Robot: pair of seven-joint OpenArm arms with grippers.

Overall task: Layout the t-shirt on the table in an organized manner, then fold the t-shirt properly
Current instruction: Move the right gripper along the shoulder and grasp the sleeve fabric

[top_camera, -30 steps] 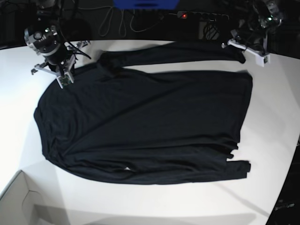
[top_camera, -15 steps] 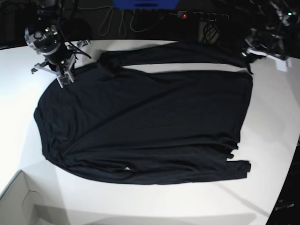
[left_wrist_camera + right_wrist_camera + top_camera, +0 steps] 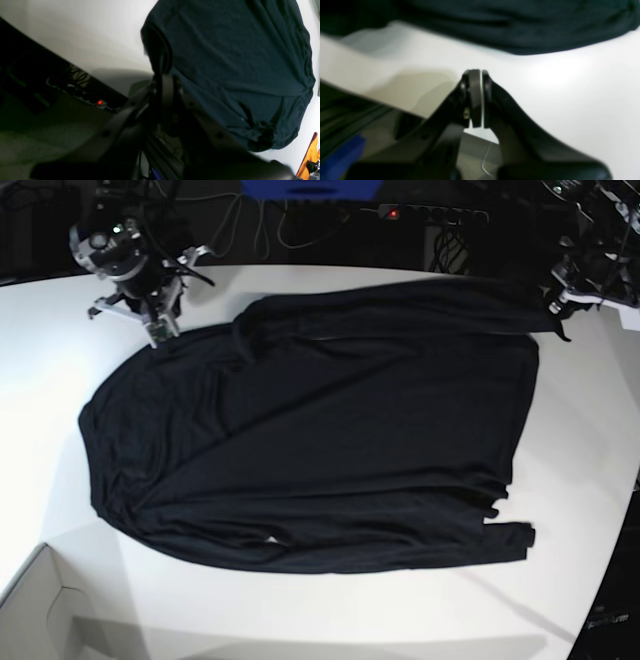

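While left end effector (image 3: 556,308) pinches black t-shirt (image 3: 310,440) sleeve, right end effector (image 3: 477,75) clenched empty.

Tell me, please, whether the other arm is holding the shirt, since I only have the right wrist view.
Observer: Yes. The left gripper is shut on a sleeve end of the t-shirt, lifting it off the table.
Operator: Where is the other sleeve?
Observer: It lies flat along the body's opposite edge, with its cuff resting on the table.
Operator: Where does my gripper sit relative to the whole shirt?
Observer: The base view shows the right gripper shut and empty, beside the shoulder near the collar.
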